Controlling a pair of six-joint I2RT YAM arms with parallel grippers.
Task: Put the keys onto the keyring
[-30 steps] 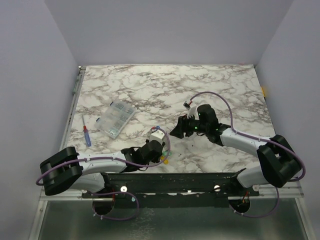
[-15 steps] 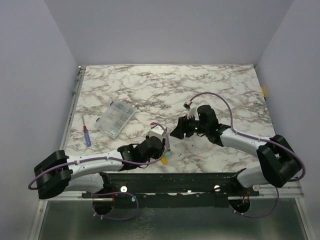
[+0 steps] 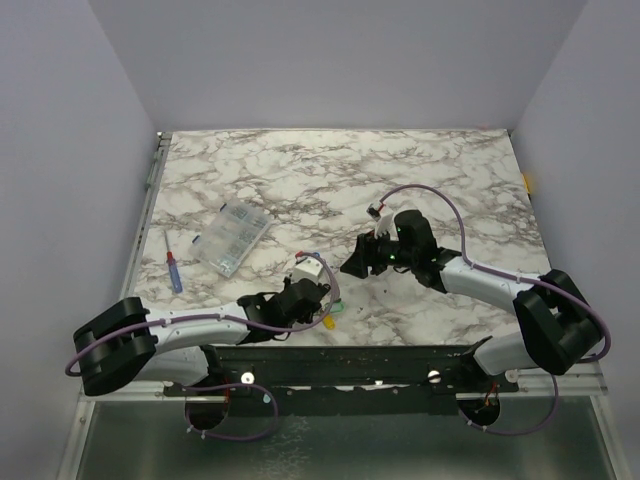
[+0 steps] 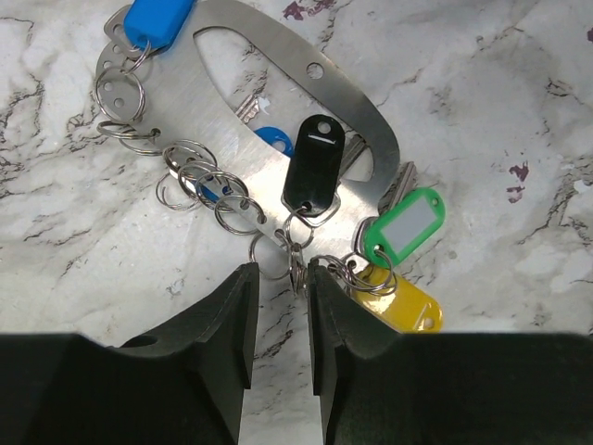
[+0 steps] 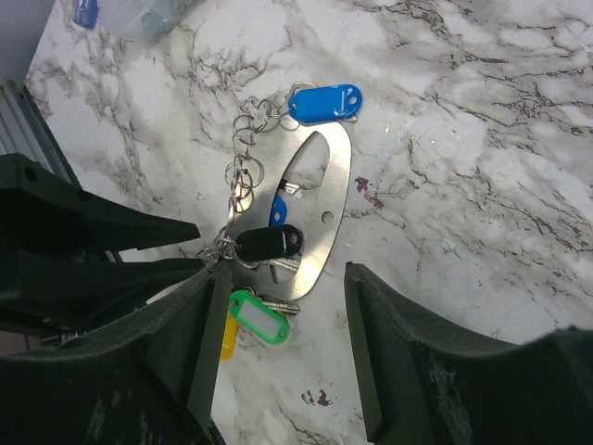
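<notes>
Top external: compartment box [image 3: 231,239], contents unclear; keys [image 3: 330,319] outside

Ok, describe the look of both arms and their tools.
The left arm and right arm have pale white-grey links between bulky black joints, with a thin purple cable looping along each. The left tool and right tool each have two matte black, wedge-shaped fingers. No markings are readable.
</notes>
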